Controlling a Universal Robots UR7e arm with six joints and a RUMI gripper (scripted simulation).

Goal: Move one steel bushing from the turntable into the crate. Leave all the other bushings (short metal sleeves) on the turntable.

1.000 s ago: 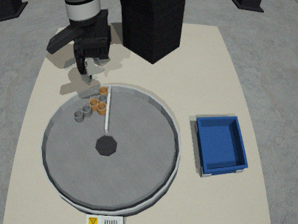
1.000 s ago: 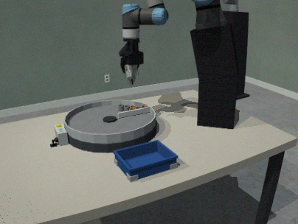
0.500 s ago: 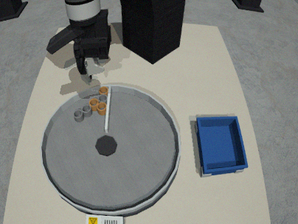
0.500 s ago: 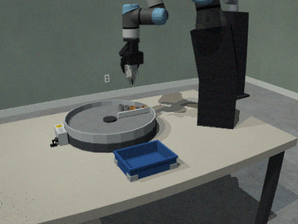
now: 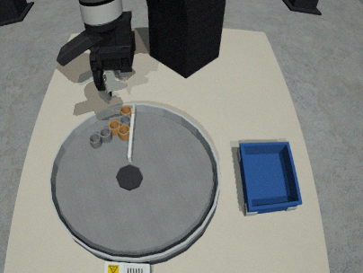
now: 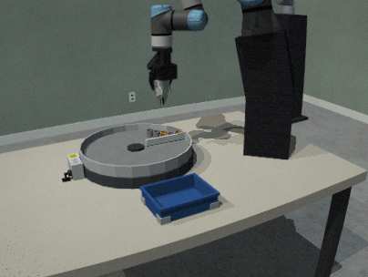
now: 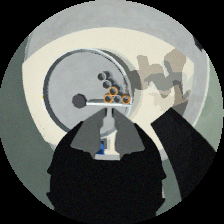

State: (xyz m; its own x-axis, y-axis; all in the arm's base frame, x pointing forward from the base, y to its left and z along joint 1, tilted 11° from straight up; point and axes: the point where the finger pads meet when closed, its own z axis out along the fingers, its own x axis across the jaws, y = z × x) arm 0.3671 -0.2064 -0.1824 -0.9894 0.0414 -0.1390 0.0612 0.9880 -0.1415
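1. At the left of the top view, the outermost steel bushing (image 5: 95, 141) (image 7: 102, 76) stands upright on the turntable (image 5: 135, 215) (image 6: 111, 142) (image 7: 62, 82), near a second steel bushing (image 5: 106, 135) (image 7: 107, 84). Its outer side looks the easiest to reach.
2. Next, beyond the rim, the gripper (image 5: 110, 93) (image 6: 162, 103) (image 7: 109, 108) hangs high, fingers narrow, with nothing visible between them. Open it above the chosen sleeve, then descend straight; squeeze gently and lift vertically, sparing the neighbours.
3. Rightward, the orange bushings (image 5: 114, 127) (image 6: 164, 133) (image 7: 113, 91) crowd the white divider (image 5: 131, 139) (image 6: 165, 139) (image 7: 107, 103); avoid them.
4. Far right, the crate (image 5: 296, 180) (image 6: 179, 210) awaits a low release.
5. The control box (image 5: 145, 267) (image 6: 76, 168) carries a yellow warning triangle, left, and dark bars, right; no brand or wording is readable.

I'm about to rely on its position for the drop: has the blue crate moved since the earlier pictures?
No. The crate sits in the same spot beside the turntable, with the same gap to its rim.
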